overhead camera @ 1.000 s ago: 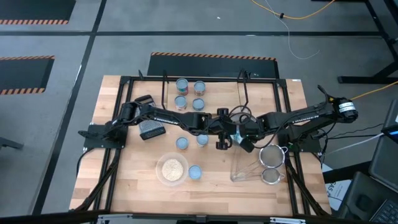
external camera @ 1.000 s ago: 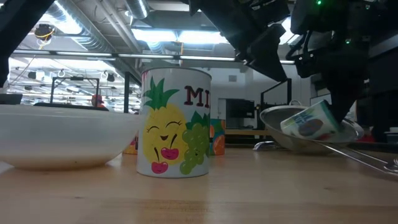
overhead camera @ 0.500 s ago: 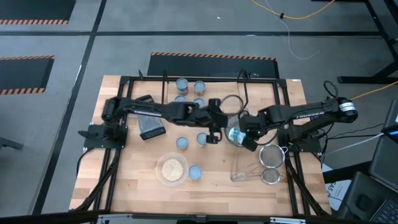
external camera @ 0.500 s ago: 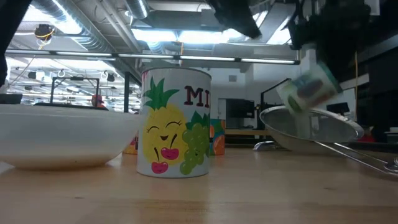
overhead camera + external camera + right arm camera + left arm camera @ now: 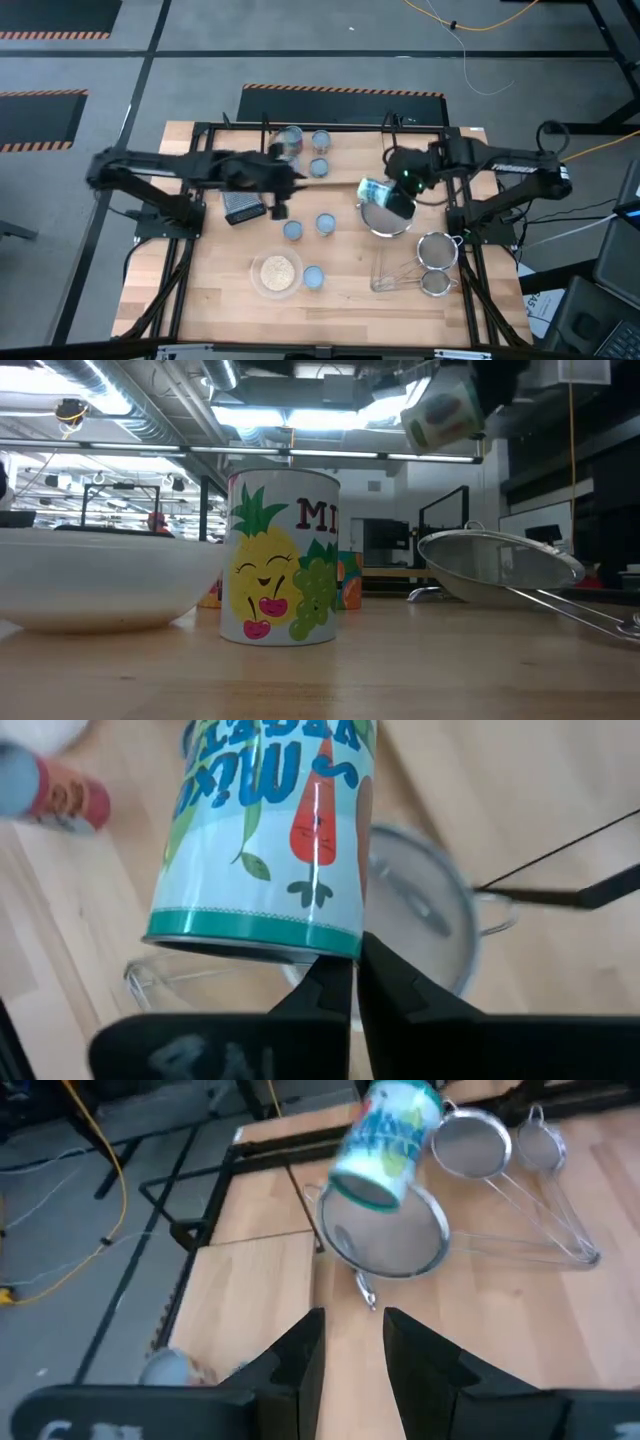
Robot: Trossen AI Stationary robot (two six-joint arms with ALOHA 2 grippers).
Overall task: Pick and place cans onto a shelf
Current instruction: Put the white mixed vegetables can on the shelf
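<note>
Grey workshop floor with hazard-striped mats around a light wooden worktop point(image 5: 200, 300) ringed by black wire framing; ceiling pipes and strip lights show beyond at table height.

Right hand point(image 5: 352, 982): lifted above the middle-right of the worktop, fingers pinched nearly together on the rim of a teal can point(image 5: 268, 830) printed with a carrot. The can hangs tilted, not upright, clear of the surface, directly over a large sieve point(image 5: 387, 215). Two smaller sieves point(image 5: 437, 262) lie nearby, toward the right front edge.

Left hand point(image 5: 352, 1350): partly parted, holding nothing, out over the left-centre of the worktop.

Further out: four cans grouped at the back point(image 5: 306, 152), which by their place look already set on the shelf, though its board cannot be told apart from the worktop from above. Three cans loose in front point(image 5: 307, 245), one with a pineapple label point(image 5: 283, 557) just beside a bowl of pale grains point(image 5: 277, 272).

Risks, as judged:
- The grip is on a thin edge only; a tilted, heavy can could swing or slip out and drop into the sieve below.
- Set down still tilted, it may tip or roll.
- Carried low, it could knock the back group.
- The left arm is drawing back from the same region; paths could cross only if it returns.
</note>
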